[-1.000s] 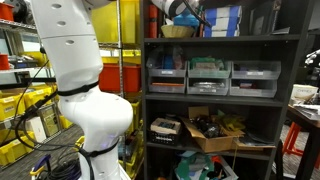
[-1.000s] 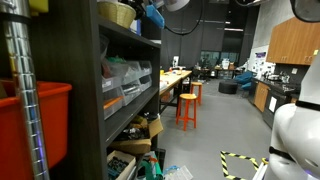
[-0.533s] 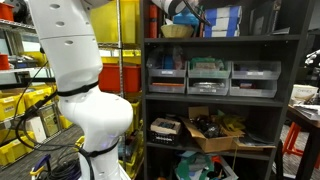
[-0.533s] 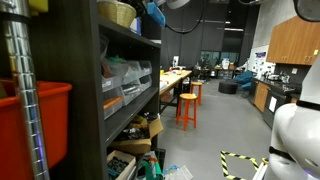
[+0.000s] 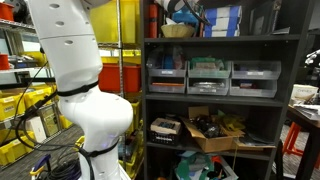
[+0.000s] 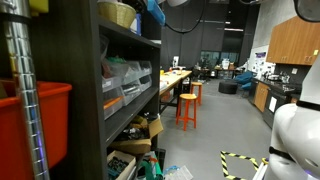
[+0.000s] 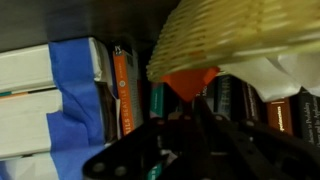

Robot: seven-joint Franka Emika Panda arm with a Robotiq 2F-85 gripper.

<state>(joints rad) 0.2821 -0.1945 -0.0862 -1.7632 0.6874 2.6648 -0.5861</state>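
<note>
A woven straw basket (image 7: pixel 250 35) fills the top right of the wrist view, and an orange piece (image 7: pixel 190 82) hangs from under its rim. My gripper (image 7: pixel 190 108) comes up from below, its dark fingers drawn together on the orange piece's lower tip. Behind them stand upright books (image 7: pixel 122 90) and a blue-and-white box (image 7: pixel 50 100). In both exterior views the basket (image 5: pixel 178 30) (image 6: pixel 118 13) sits on the top shelf. The gripper (image 5: pixel 182 12) (image 6: pixel 152 12) is right at the basket, with something blue beside it.
The dark shelf unit (image 5: pixel 220 40) holds grey bins (image 5: pixel 208 76) and an open cardboard box (image 5: pixel 215 130) lower down. The white robot body (image 5: pixel 70 60) stands beside yellow crates (image 5: pixel 20 105). Orange stools (image 6: pixel 187 105) and a red bin (image 6: pixel 45 110) lie along the aisle.
The gripper stays at the basket on the top shelf, with barely any shift in the exterior views.
</note>
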